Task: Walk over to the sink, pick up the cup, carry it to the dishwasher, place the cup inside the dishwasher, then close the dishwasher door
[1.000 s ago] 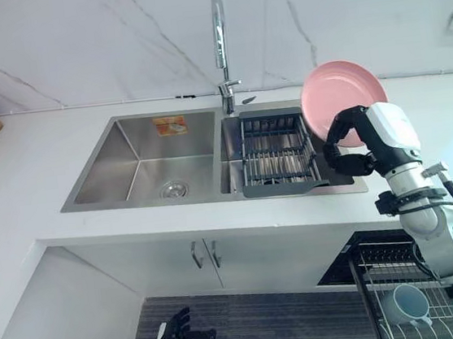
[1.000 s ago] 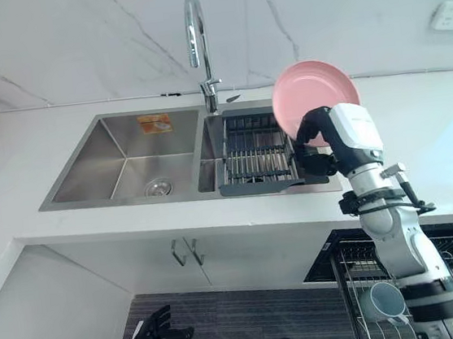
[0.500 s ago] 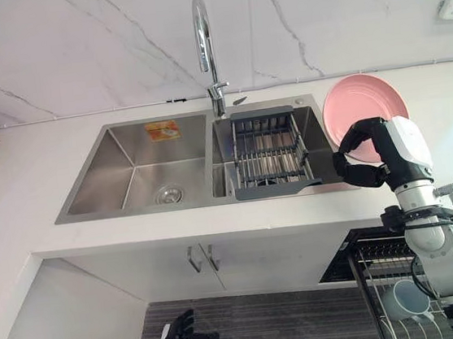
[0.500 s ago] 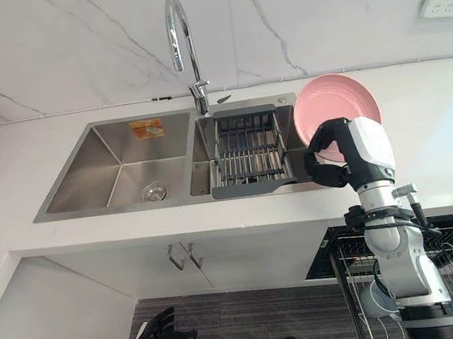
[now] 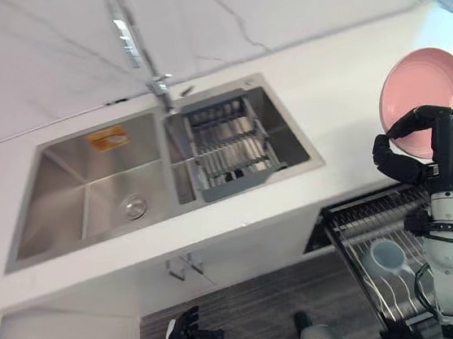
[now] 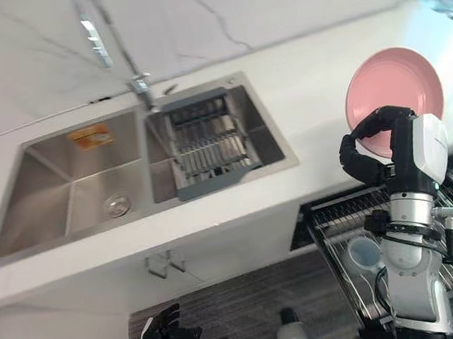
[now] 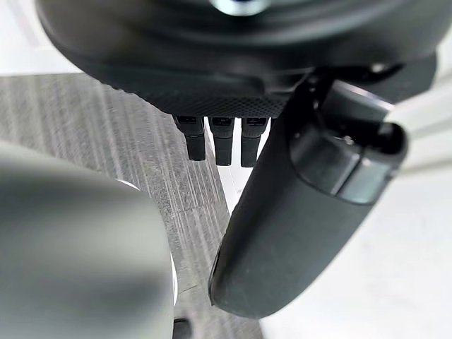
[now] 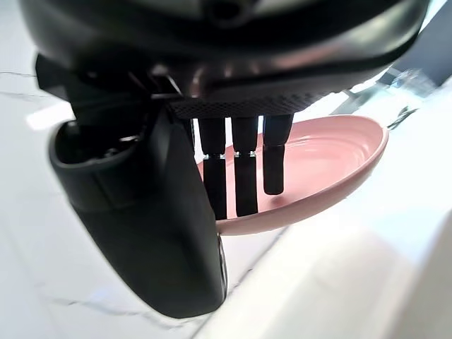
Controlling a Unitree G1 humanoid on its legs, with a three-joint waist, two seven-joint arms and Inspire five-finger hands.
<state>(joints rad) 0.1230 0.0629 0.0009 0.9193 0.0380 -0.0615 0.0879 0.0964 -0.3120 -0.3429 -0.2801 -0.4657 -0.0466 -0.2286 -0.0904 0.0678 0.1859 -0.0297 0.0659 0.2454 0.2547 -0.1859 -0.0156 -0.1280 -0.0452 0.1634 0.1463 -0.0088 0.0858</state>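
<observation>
Pink and stiff, judged light, slick, chippable: gripped plate (image 5: pixel 427 97) at lower rim with curled right hand (image 5: pixel 398 162) above countertop's (image 5: pixel 325 101) right end. Spotted 1 cup (image 5: pixel 386 256) lying in dishwasher rack (image 5: pixel 355 224). Dangled left hand (image 5: pixel 184 338) slack, low.

Cup (image 5: pixel 386 256) in dishwasher rack (image 5: pixel 351 222); pink plate (image 5: pixel 427 93) held upright.

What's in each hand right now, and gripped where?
The right hand pinches a pink plate at its lower rim, fingers on one face, thumb on the other. The left hand hangs low with nothing in it.
</observation>
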